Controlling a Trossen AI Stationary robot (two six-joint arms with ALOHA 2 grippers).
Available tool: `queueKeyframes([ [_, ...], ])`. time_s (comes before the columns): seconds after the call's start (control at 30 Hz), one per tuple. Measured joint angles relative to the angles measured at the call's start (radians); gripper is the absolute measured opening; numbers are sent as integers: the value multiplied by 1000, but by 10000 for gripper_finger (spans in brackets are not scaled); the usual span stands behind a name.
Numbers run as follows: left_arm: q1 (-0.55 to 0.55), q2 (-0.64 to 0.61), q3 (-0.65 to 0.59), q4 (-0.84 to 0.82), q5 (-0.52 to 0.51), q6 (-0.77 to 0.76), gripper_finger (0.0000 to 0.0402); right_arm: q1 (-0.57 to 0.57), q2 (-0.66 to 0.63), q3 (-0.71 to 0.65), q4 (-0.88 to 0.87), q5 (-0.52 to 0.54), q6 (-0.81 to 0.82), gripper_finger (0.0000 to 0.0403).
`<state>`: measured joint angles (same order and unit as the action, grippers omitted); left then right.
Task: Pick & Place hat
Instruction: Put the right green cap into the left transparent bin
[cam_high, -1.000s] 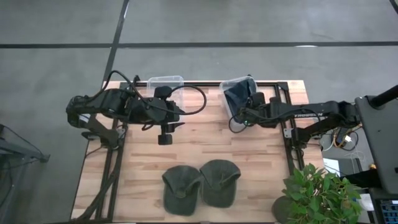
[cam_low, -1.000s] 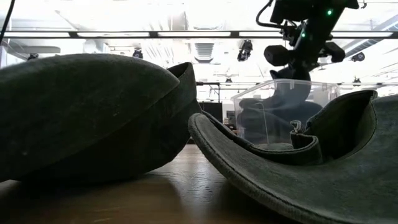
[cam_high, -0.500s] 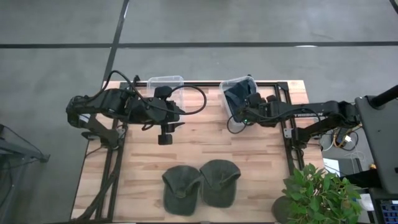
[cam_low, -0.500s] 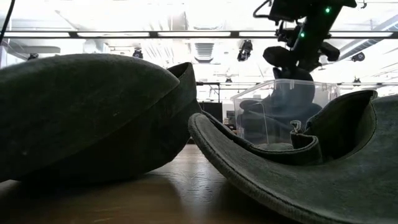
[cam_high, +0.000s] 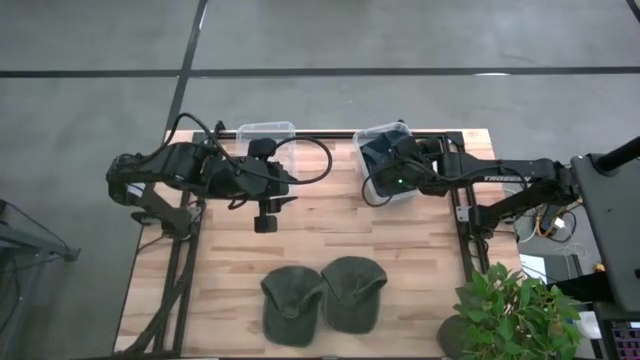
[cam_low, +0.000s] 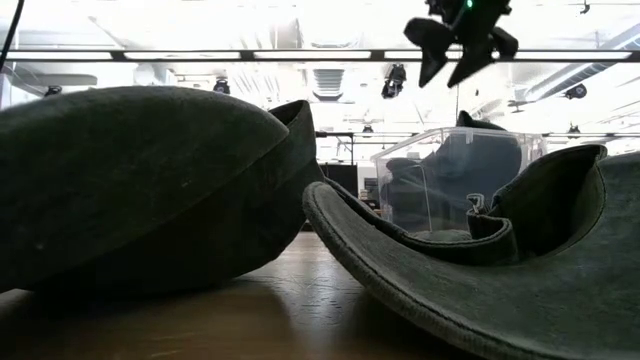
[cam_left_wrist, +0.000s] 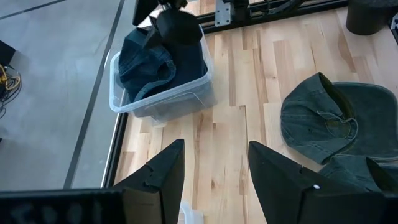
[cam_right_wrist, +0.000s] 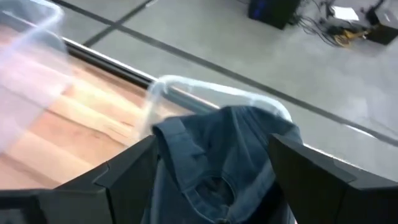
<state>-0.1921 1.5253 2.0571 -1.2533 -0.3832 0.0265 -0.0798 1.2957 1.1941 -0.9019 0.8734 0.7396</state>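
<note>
Green hats, one (cam_high: 291, 303) beside the other (cam_high: 354, 291), lie on the wooden table (cam_high: 330, 240) at its near edge. Farther back, a blue hat (cam_high: 380, 152) sits in a clear bin (cam_high: 371, 135). The right gripper (cam_low: 450, 55) hangs just above that bin with jaws spread and empty, and the left gripper (cam_high: 265, 222) waits beside another clear bin (cam_high: 266, 131), jaws apart.

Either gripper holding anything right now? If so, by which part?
Nothing held. Right gripper hangs open above the blue hat in the clear bin. Left gripper is open and empty over the table.
</note>
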Motion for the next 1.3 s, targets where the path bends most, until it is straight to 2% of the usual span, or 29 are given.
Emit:
queueKeyframes([
  [0.3,0,0,0,0,0,3,170,138,0,64,4,-15,-62,298],
  [0.67,-2,0,0,-23,2,-3,170,360,0,78,138,-22,-58,288],
  [0.9,-2,0,-8,-23,19,-8,170,501,1,78,228,-85,-43,282],
  [1.0,-2,0,-33,-30,46,-10,170,547,11,77,241,-122,-38,278],
  [1.17,-9,0,-144,-20,165,-64,170,615,35,75,250,-179,51,270],
  [1.3,-29,0,-257,5,184,-97,170,637,55,74,252,-313,163,266],
])
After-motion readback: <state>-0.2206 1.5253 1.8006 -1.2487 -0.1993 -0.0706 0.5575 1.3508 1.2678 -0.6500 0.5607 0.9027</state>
